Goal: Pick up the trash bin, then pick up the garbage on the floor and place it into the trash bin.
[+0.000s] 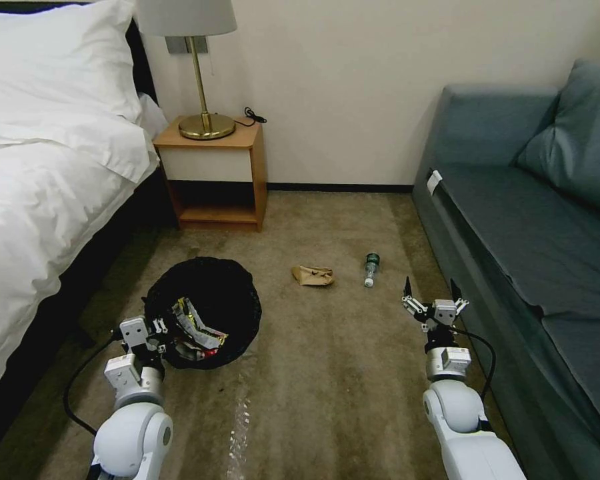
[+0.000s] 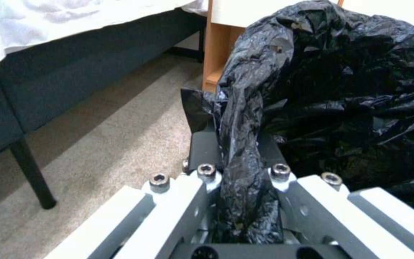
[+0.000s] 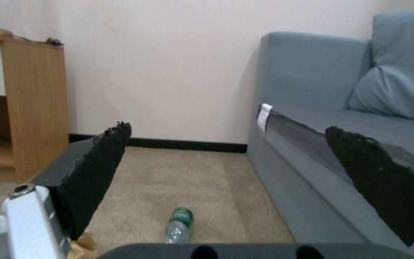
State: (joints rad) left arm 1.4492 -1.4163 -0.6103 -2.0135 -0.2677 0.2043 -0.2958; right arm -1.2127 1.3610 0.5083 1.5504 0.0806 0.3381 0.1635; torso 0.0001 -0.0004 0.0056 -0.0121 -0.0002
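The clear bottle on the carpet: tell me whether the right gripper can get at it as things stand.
Probably yes. The right gripper is open, and bare carpet separates it from the bottle; the sofa stands off to the side.

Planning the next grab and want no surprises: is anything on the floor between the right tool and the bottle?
Nothing visible. The right tool hangs open above bare carpet, and the bottle lies just ahead and to its left. The brown paper bag sits further left, off that line. The sofa runs along the right.
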